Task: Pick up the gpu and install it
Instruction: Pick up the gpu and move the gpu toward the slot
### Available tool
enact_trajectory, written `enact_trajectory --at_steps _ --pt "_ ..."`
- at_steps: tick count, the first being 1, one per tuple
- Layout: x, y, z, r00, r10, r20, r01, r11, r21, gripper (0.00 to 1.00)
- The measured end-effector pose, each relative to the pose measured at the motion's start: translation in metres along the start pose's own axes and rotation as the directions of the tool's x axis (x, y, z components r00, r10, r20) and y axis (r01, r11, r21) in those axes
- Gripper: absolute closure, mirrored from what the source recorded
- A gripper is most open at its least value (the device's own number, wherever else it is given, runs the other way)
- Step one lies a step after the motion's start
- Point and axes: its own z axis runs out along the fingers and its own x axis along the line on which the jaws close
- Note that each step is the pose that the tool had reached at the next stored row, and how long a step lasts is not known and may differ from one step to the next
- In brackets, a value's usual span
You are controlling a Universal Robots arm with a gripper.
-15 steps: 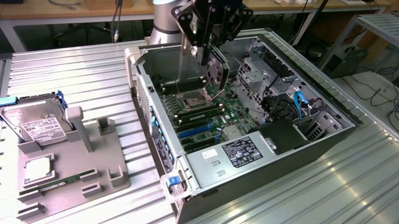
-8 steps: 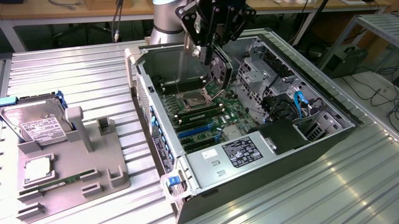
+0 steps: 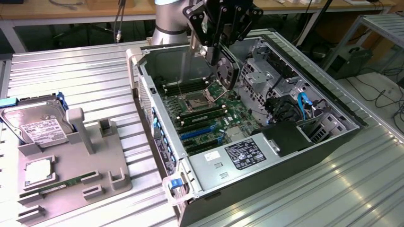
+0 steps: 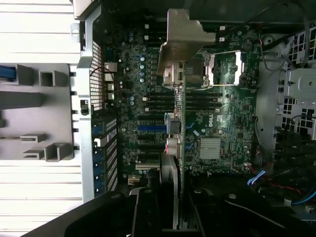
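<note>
My gripper (image 3: 218,46) hangs over the open computer case (image 3: 328,142), shut on the gpu (image 3: 226,72). The card hangs on edge below the fingers, its dark face with a round fan toward the exterior view's right. It is held above the green motherboard (image 3: 208,109), apart from it, over the area near the CPU socket. In the wrist view the gpu (image 4: 178,123) is seen edge-on, its silver bracket (image 4: 185,42) at the far end, and my gripper (image 4: 175,210) clamps its near end. Blue expansion slots (image 3: 196,133) lie on the board toward the case's rear.
A grey fixture (image 3: 94,165) on the ribbed metal table at the exterior view's left holds a hard drive (image 3: 39,126), a silver chip (image 3: 38,171) and a memory stick (image 3: 60,184). Inside the case, a drive cage (image 3: 265,75), blue cables (image 3: 302,101) and a black shroud (image 3: 287,137) crowd the right side.
</note>
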Motion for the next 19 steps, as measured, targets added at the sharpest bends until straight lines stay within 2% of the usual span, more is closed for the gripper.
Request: enact_trajectory --at_steps 19 --pt "-0.022 -0.0001 0.0006 1.0 0.0 0.0 0.0 1.0 0.0 0.73"
